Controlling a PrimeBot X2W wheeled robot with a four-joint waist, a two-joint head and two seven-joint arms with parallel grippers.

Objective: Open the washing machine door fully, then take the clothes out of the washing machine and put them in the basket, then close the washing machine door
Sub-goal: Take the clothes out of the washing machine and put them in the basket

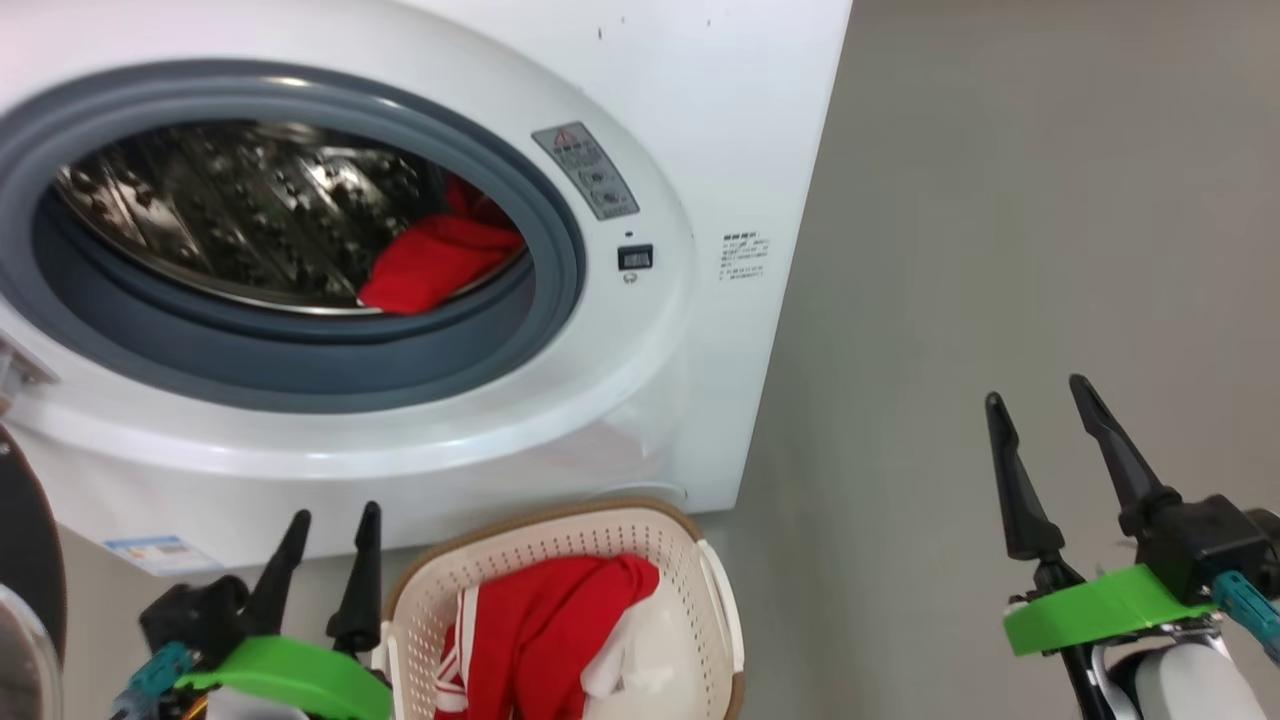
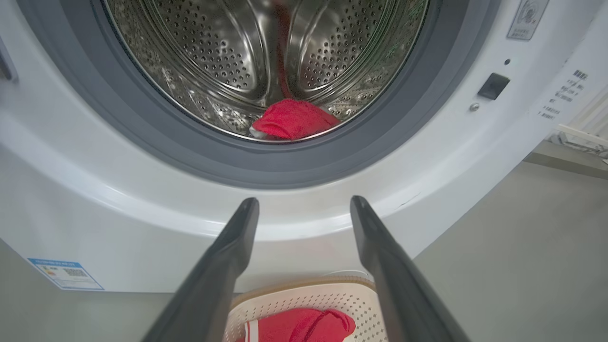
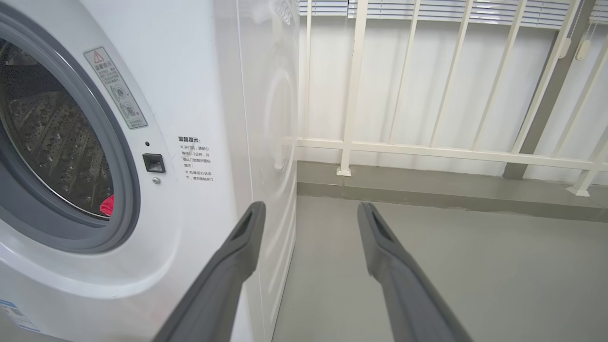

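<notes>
Two lots of red clothes show in the head view. One red piece lies low in the drum of the washing machine, on its right side. One red heap with white parts sits in the basket, which stands on the floor right in front of the machine. I cannot tell if that heap is one garment or more. The door looks swung open at the far left. The left gripper is just beside the basket, and the right gripper is well apart over bare floor. Both have their jaws spread and hold nothing.

In the left wrist view, one red piece rests at the bottom of the drum, just behind the grey ring. It looks soft, light and floppy, and it will not break. I think the best place to pinch is the bunched top fold. It may drag on the ring as it comes out. The two fingers stand wide, with the basket below them.

In the right wrist view, one tiny bit of red peeks out at the drum's edge. The two spread fingers point past the machine's side, towards the floor and one white railing.
</notes>
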